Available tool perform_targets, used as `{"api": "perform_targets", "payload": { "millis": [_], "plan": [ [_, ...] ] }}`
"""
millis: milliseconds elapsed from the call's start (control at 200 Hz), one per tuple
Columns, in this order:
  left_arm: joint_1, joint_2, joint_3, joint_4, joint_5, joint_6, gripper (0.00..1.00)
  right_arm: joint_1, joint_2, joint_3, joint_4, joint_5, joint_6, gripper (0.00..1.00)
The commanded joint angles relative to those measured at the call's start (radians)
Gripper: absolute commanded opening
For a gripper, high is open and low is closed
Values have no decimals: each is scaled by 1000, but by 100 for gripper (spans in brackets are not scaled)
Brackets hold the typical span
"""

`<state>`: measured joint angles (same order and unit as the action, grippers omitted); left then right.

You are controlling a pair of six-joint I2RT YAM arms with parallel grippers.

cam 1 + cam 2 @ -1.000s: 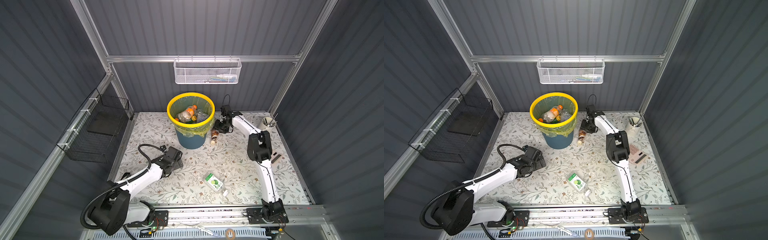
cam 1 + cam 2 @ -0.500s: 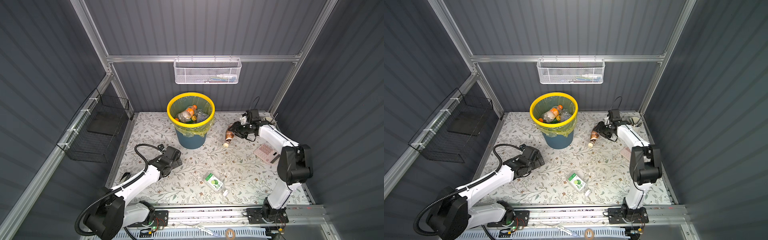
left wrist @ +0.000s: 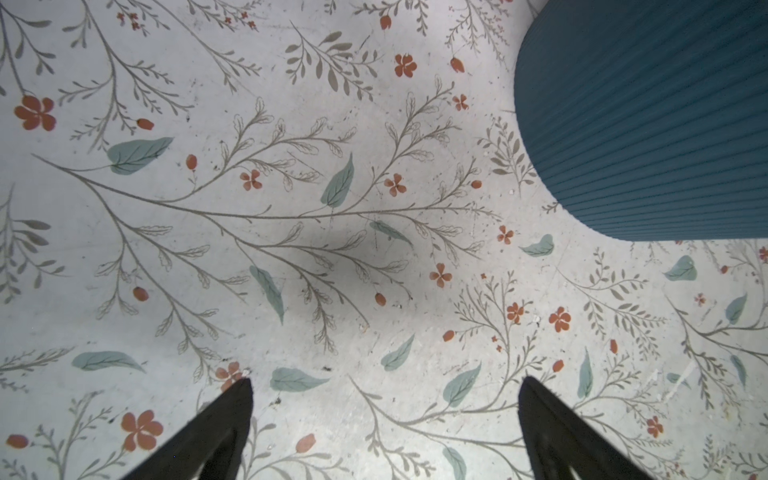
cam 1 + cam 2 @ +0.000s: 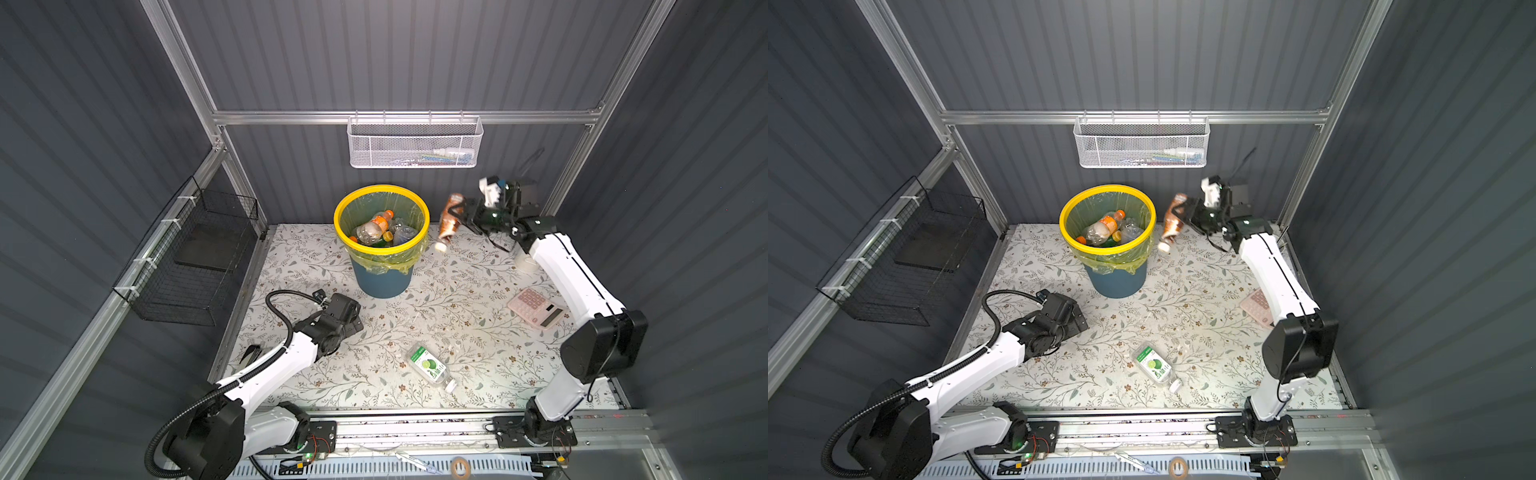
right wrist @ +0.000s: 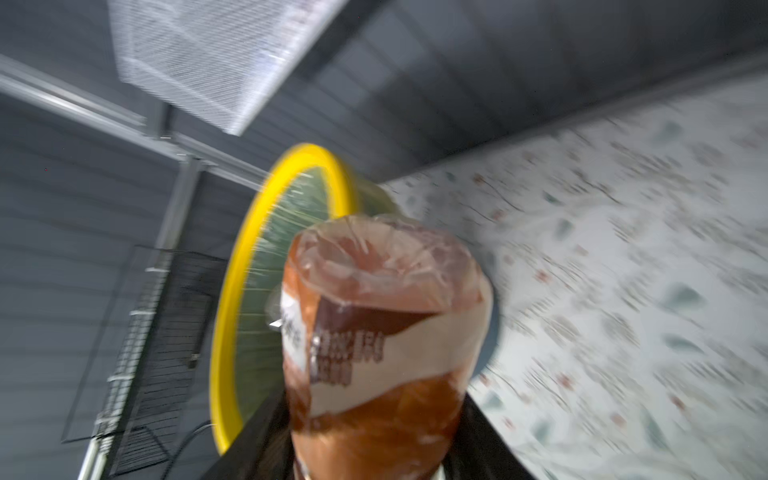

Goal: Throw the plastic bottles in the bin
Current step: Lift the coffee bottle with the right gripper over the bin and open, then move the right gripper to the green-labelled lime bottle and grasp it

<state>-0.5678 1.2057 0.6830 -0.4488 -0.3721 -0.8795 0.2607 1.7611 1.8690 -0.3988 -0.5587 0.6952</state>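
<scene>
The bin point(image 4: 381, 282) point(image 4: 1116, 282) stands at the back, its yellow rim point(image 5: 232, 291) ringing several plastic bottles point(image 4: 376, 226) point(image 4: 1104, 226). My right gripper point(image 4: 461, 216) point(image 4: 1187, 212) point(image 5: 374, 428) is shut on a brown-labelled bottle point(image 4: 450, 218) point(image 4: 1173, 220) point(image 5: 386, 332), held in the air just right of the rim with its cap pointing down. A green-labelled bottle point(image 4: 430, 366) point(image 4: 1154, 363) lies on the table near the front. My left gripper point(image 4: 353, 324) point(image 4: 1077, 322) point(image 3: 384, 380) hangs open and empty low over the table, front-left of the bin's blue wall point(image 3: 644, 124).
A pink calculator point(image 4: 536, 307) point(image 4: 1256, 303) lies on the right beside the right arm. A white cup point(image 4: 524, 264) stands half hidden behind that arm. A white mesh basket point(image 4: 415, 143) hangs on the back wall, a black wire basket point(image 4: 195, 257) on the left wall.
The right gripper has swung out to the right with the brown bottle, then lifted it up level with the bin's rim. The left arm has barely shifted.
</scene>
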Motion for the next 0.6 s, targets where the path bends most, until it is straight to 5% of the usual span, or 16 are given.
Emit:
{"api": "perform_targets", "payload": {
  "millis": [0,55,110,235,595],
  "plan": [
    [3,24,35,-38,24,7,100,77,111,240,22,-65,71,56],
    [3,33,39,-33,33,11,100,102,216,400,-75,-51,61,68],
    [3,43,47,-36,43,13,99,111,305,561,-172,-30,46,98],
    [3,49,56,-54,53,19,100,99,362,661,-266,3,27,99],
    [2,-1,11,-10,58,36,99,-19,-203,-209,47,116,-18,99]
  ]
}}
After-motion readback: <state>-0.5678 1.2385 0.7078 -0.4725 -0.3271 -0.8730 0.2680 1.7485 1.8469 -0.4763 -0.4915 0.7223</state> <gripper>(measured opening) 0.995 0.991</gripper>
